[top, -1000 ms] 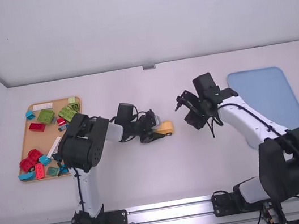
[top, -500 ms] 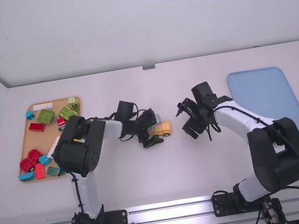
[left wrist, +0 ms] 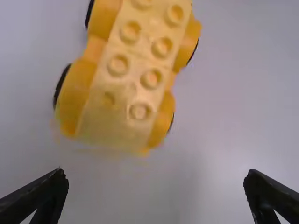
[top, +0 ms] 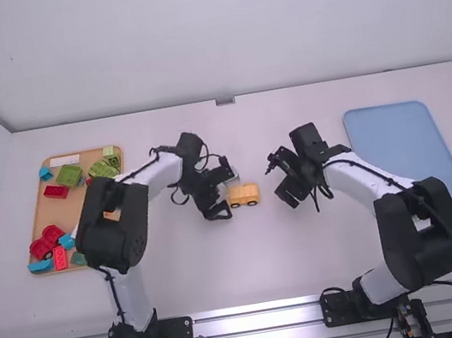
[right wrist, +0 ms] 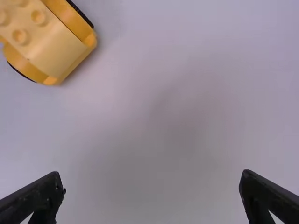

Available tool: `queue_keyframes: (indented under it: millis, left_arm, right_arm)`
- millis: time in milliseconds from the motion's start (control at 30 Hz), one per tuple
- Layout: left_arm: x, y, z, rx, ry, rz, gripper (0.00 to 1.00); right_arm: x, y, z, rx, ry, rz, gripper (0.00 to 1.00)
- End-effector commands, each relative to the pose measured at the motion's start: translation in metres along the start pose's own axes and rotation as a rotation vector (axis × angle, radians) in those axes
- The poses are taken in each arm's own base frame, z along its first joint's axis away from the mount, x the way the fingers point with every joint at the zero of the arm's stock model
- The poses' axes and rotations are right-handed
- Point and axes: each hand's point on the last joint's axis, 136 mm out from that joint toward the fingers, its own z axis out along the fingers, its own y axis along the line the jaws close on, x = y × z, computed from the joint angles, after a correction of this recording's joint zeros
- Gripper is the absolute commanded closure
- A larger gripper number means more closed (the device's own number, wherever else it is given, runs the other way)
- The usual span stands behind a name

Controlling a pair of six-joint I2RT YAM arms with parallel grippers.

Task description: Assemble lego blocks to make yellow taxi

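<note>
1. Yellow toy car (top: pixel 245 194) stands on its wheels on the white table (top: pixel 292 253).
2. The left gripper (top: pixel 225 192), just beside the car, is spread wide and empty.
3. The right gripper (top: pixel 277 182) also gapes wide, empty.
4. Loose blocks (top: pixel 69 175) lie on the brown tray (top: pixel 58 214).

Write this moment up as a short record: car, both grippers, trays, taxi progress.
car: yellow wheeled piece, on the table, between the two grippers
car top: rows of studs showing
left gripper: open, close by the car's left end in the high view
right gripper: open, right of the car, apart from it
parts tray: tan, far left, holding red, green, blue and white pieces
second tray: light blue, far right
taxi progress: looks unfinished, with studs still uncovered
</note>
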Motion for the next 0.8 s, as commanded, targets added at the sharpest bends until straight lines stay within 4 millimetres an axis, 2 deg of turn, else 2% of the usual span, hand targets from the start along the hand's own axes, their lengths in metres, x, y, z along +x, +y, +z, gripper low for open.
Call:
queue_keyframes:
  millis: [0,133,200,233,300,333,433,567,700,767]
  left_arm:
    - [-0.016,0.021,-0.035,-0.117,0.056,0.014,0.01]
    - [-0.015,0.040,-0.076,-0.262,0.183,-0.051,0.01]
    - [-0.007,0.058,-0.109,-0.414,0.278,-0.148,0.01]
    - [-0.006,0.060,-0.113,-0.436,0.290,-0.160,0.01]
    - [0.004,0.075,-0.143,-0.585,0.384,-0.202,0.01]
    - [0.014,0.082,-0.165,-0.683,0.461,-0.228,0.01]
    - [0.031,0.089,-0.197,-0.821,0.544,-0.328,0.01]
    - [0.045,0.093,-0.212,-0.856,0.553,-0.409,0.01]
    - [0.078,0.105,-0.230,-0.885,0.513,-0.613,0.01]
    - [0.098,0.111,-0.233,-0.816,0.459,-0.691,0.01]
  right_arm:
    - [0.001,0.000,0.002,-0.002,0.000,0.026,0.00]
    - [-0.002,-0.002,0.002,0.006,-0.014,0.033,0.01]
    - [-0.003,-0.002,0.002,0.007,-0.016,0.032,0.01]
    - [-0.003,-0.002,0.002,0.008,-0.016,0.033,0.01]
    - [-0.004,-0.003,0.002,0.010,-0.020,0.032,0.01]
    - [-0.005,-0.003,0.002,0.010,-0.022,0.029,0.01]
    - [-0.005,-0.004,0.002,0.014,-0.026,0.030,0.01]
    - [-0.005,-0.004,0.001,0.014,-0.026,0.032,0.01]
    - [-0.006,-0.004,0.001,0.015,-0.027,0.031,0.01]
    - [-0.006,-0.004,0.001,0.014,-0.027,0.028,0.01]
